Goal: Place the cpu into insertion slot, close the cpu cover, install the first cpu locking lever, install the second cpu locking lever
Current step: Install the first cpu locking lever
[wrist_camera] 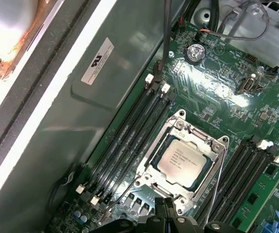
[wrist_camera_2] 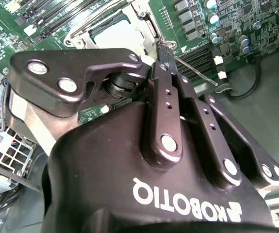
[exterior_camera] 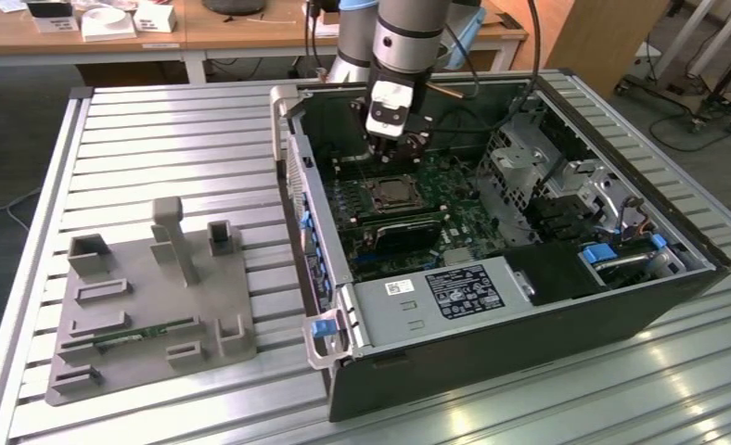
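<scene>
— Aluminium slats form the tabletop. What sits on it?
— 1 open computer case, with 1 grey fixture beside it on the exterior view's left.
— And the arm?
— It reaches into the case. The hand hovers just over the green motherboard, fingertips pressed together on nothing, at the edge of the insertion slot.
— The cpu?
— Seated in that slot, silver top up, with the cpu cover lying flat around it. 1 thin wire lever runs along the slot's side.
</scene>
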Tool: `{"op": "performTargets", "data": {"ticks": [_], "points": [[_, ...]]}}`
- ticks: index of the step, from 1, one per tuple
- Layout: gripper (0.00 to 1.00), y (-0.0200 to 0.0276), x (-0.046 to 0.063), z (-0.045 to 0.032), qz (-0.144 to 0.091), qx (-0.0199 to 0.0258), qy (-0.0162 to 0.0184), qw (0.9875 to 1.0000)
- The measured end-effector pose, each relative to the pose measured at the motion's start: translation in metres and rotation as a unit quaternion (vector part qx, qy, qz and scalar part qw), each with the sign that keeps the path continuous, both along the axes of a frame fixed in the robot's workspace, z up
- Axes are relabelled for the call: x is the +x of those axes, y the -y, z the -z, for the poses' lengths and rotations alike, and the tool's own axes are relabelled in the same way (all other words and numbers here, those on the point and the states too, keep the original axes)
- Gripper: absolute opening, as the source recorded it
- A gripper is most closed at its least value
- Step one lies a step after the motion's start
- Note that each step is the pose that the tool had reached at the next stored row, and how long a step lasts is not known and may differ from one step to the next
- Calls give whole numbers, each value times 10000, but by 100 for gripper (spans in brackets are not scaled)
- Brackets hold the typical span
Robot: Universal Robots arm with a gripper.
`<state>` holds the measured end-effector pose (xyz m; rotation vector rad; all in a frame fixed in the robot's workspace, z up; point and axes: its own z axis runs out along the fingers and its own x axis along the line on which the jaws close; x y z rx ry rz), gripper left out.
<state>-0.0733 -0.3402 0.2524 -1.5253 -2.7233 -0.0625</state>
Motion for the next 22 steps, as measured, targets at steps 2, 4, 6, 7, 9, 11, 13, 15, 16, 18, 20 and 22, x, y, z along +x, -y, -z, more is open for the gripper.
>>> {"op": "performTargets", "data": {"ticks": [2, 4, 6, 7, 9, 11, 13, 15, 16, 18, 20, 22], "points": [[11, 0, -7, 0, 0, 0, 0, 10000], [11, 0, -23, 0, 0, 0, 0, 10000], [11, 0, -23, 0, 0, 0, 0, 10000], [11, 0, -23, 0, 0, 0, 0, 10000], [11, 0, -24, 0, 0, 0, 0, 10000], [11, 0, -25, 0, 0, 0, 0, 10000], [11, 0, -25, 0, 0, 0, 0, 10000], [11, 0, -26, 0, 0, 0, 0, 10000], [11, 0, -97, 0, 0, 0, 0, 10000], [11, 0, -108, 0, 0, 0, 0, 10000], [11, 0, -118, 0, 0, 0, 0, 10000], [11, 0, -119, 0, 0, 0, 0, 10000]]}}
